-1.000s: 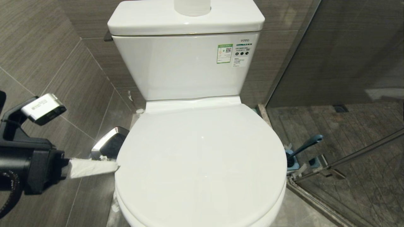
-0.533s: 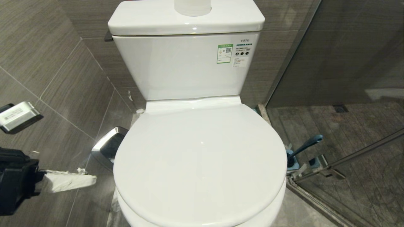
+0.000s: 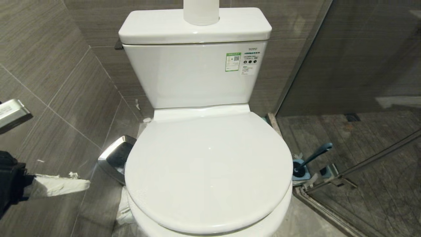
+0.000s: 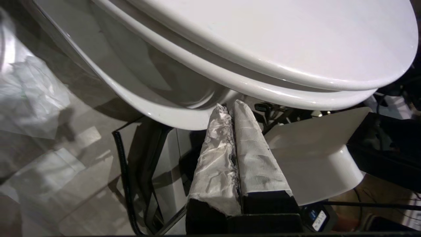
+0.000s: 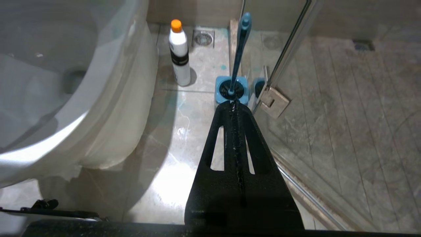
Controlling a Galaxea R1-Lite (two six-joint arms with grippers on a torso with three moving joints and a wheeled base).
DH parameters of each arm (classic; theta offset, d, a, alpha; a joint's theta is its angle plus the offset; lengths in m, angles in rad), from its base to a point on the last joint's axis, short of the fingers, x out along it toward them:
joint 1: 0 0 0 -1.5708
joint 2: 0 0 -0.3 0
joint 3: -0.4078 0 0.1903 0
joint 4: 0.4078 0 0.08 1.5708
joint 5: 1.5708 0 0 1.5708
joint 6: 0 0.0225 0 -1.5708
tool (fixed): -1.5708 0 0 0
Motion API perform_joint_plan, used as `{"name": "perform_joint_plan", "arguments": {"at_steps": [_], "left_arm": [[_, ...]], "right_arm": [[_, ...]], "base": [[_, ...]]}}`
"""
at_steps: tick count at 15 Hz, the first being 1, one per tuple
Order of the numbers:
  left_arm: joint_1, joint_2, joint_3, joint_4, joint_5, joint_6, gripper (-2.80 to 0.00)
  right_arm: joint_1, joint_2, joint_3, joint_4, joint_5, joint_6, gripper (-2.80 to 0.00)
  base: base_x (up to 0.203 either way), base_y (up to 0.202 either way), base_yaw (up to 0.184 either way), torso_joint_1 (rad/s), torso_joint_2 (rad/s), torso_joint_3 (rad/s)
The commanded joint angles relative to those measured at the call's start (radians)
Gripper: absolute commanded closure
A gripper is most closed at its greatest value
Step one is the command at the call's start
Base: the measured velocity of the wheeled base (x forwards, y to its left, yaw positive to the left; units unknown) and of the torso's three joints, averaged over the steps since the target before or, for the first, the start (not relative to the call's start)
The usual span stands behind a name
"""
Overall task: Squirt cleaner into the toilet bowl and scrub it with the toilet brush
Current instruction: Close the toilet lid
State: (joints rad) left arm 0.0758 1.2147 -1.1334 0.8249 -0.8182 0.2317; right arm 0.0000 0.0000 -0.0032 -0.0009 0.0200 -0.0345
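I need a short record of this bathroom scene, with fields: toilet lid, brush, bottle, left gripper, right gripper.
toilet lid: partly raised over the toilet bowl
toilet brush: standing in its holder on the floor
bottle: white, orange cap, upright beside the toilet base
left gripper: shut, paper-wrapped fingers, beside the toilet
right gripper: shut, empty, pointing at the brush holder

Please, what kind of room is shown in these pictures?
Most likely a small bathroom. A white toilet with its lid partly raised and a cistern stands against grey tiled walls, a toilet brush stands in its holder on the floor, and a glass shower partition is beside it.
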Motion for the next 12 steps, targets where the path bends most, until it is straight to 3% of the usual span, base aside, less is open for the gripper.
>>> {"name": "perform_joint_plan", "arguments": {"at_steps": [1, 3, 12], "left_arm": [[0.001, 0.003, -0.033, 0.004, 0.033, 0.001, 0.00], [-0.003, 0.002, -0.059, 0.005, 0.086, 0.000, 0.00], [-0.008, -0.029, -0.072, 0.007, 0.111, 0.000, 0.00]], "right_arm": [[0.000, 0.002, 0.000, -0.001, 0.000, -0.001, 0.00], [0.000, 0.001, 0.000, -0.001, 0.000, -0.001, 0.00], [0.000, 0.002, 0.000, -0.001, 0.000, -0.001, 0.00]], "base": [[0.000, 0.000, 0.000, 0.008, 0.00, 0.189], [0.000, 0.000, 0.000, 0.003, 0.00, 0.206], [0.000, 0.000, 0.000, 0.000, 0.00, 0.175]]}}
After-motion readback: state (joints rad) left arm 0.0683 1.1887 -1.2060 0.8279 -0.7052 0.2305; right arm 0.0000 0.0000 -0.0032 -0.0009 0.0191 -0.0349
